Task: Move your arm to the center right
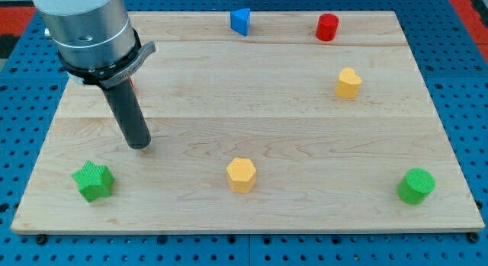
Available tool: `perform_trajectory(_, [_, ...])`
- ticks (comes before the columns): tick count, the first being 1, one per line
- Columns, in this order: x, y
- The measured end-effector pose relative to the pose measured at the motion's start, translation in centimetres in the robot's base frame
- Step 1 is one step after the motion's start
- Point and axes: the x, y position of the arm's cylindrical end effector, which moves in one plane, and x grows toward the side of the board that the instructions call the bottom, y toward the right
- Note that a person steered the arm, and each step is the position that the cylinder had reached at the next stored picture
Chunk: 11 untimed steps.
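Resting my tip (139, 145) on the pale wooden worktop (229, 106), above-right of the green star block (93, 181); touching nothing, nothing to grip; rigid rod, likely gliding easily rightward.

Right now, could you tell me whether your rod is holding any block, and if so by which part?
Nothing is held. My tip rests on bare wood, above and right of the green star-shaped block, not touching it.

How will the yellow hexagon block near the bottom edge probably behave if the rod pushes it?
The yellow hexagon block looks squat and flat-bottomed, so it would probably slide, not tip or roll. Its flat sides may make it turn under an off-centre push. My tip stands apart, to its left.
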Motion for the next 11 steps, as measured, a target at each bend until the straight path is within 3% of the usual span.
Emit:
perform_trajectory(1, [0.0, 0.1])
perform_trajectory(2, [-1.6, 7.5])
perform_trajectory(4, [-8.6, 22.0])
perform_trajectory(6, [-16.7, 26.0])
perform_trajectory(7, [-18.7, 32.7])
perform_trajectory(8, [-17.0, 36.7])
perform_trajectory(9, [-11.1, 37.4])
perform_trajectory(10, [-7.1, 37.4])
perform_trajectory(11, [-4.2, 32.7])
